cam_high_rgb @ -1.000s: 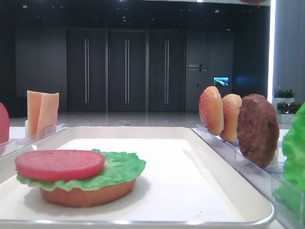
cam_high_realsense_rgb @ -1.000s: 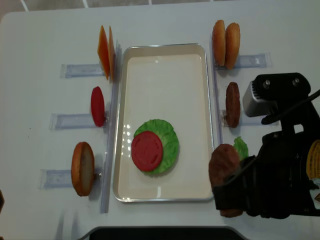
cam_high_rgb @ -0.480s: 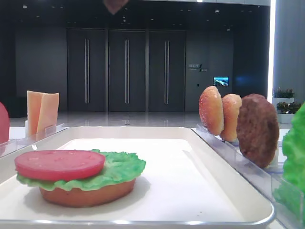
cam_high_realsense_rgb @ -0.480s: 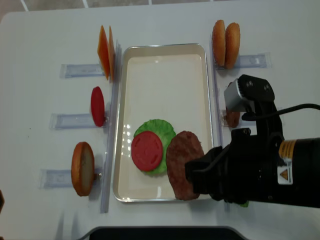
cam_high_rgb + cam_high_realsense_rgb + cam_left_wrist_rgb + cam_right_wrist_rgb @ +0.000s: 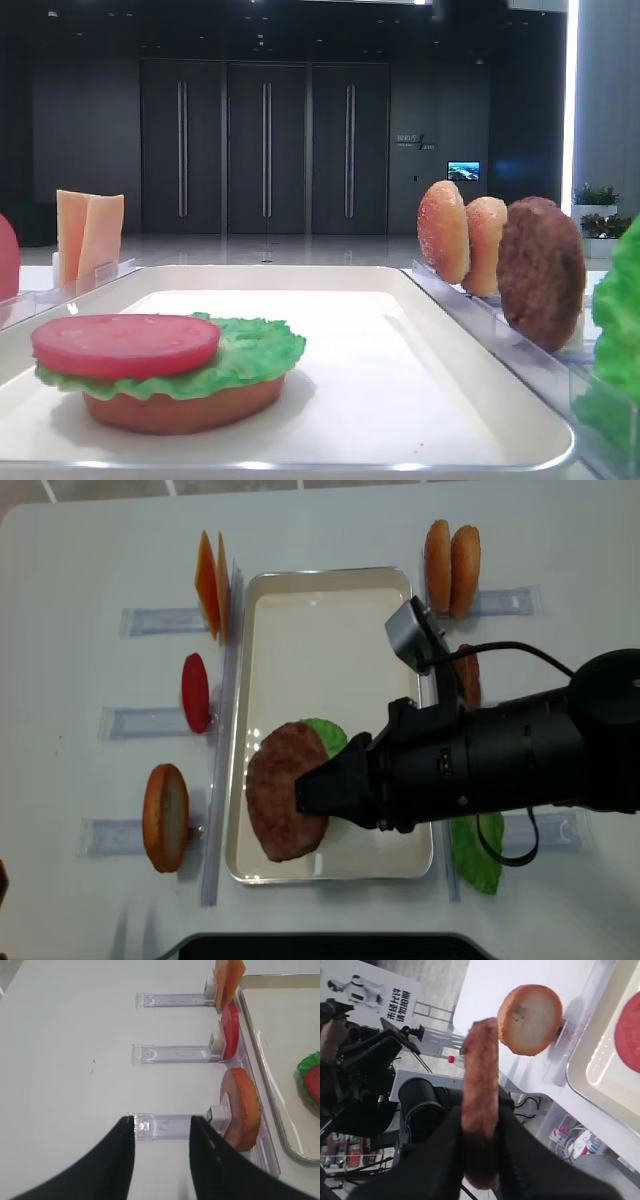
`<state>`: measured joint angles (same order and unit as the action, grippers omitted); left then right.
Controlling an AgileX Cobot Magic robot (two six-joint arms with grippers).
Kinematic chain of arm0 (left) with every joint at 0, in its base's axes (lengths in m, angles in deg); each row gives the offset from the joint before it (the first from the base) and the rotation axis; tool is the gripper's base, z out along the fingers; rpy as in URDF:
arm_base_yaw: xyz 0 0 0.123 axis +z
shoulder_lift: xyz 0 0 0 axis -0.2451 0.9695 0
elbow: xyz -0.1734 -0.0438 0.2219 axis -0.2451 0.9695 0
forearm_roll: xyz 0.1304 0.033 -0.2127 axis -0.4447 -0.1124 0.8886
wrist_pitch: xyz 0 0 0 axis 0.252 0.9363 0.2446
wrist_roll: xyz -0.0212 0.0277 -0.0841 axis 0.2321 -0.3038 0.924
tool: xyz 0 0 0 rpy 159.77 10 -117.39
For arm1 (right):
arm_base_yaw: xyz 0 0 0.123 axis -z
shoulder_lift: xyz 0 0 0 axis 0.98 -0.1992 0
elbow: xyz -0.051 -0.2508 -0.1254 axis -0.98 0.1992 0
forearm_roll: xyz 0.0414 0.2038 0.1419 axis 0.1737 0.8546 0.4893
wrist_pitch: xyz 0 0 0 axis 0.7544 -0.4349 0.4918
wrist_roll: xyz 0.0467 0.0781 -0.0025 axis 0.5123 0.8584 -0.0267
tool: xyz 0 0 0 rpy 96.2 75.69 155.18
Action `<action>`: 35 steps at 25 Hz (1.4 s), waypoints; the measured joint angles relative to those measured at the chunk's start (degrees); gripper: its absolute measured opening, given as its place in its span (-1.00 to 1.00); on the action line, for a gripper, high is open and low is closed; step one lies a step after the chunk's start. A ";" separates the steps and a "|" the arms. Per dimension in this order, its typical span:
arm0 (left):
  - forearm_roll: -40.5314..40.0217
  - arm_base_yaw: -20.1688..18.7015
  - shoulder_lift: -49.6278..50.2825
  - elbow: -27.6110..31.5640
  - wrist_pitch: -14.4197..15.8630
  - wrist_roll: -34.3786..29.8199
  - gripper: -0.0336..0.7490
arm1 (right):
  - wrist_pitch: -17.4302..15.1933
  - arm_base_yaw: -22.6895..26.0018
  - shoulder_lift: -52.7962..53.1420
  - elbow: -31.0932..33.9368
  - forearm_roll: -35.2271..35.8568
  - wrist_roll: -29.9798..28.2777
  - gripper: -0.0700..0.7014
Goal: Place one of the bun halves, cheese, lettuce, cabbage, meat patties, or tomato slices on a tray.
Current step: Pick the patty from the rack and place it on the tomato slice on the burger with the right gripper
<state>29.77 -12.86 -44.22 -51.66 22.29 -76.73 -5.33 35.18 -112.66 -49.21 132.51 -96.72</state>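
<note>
Where the overhead view half a second ago had the meat patty (image 5: 285, 805) beside the tomato slice (image 5: 125, 345), the right gripper (image 5: 315, 792) now carries it over the stack on the tray (image 5: 330, 600). In the right wrist view the jaws pinch the patty edge-on, so lowering and release remain.

Counted: one tray (image 5: 330, 575), two meat patties, one above the tray (image 5: 285, 805) and one standing at the right (image 5: 468, 680), and four bun halves, two domed at the right (image 5: 437, 567) (image 5: 465, 570), one at the left (image 5: 165, 817), one flat base on the tray (image 5: 180, 408). Also two cheese slices (image 5: 205, 583) (image 5: 222, 585), two tomato slices (image 5: 195, 692) (image 5: 125, 345) and two lettuce leaves (image 5: 325, 735) (image 5: 477, 850).
</note>
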 joint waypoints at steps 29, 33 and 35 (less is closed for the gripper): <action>0.00 0.00 0.00 0.00 0.00 0.00 -0.19 | -12.20 7.20 -25.35 -7.54 4.91 -14.55 -0.47; 0.00 0.00 0.00 0.00 0.00 0.00 -0.19 | -12.27 9.11 -25.80 -7.70 4.96 -15.69 -0.47; 0.00 0.00 0.00 0.00 0.00 0.00 -0.19 | -12.21 9.62 -25.92 -7.70 4.96 -16.05 -0.47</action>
<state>29.77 -12.86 -44.22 -51.66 22.29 -76.73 -17.54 44.79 -138.57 -56.92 137.47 -112.77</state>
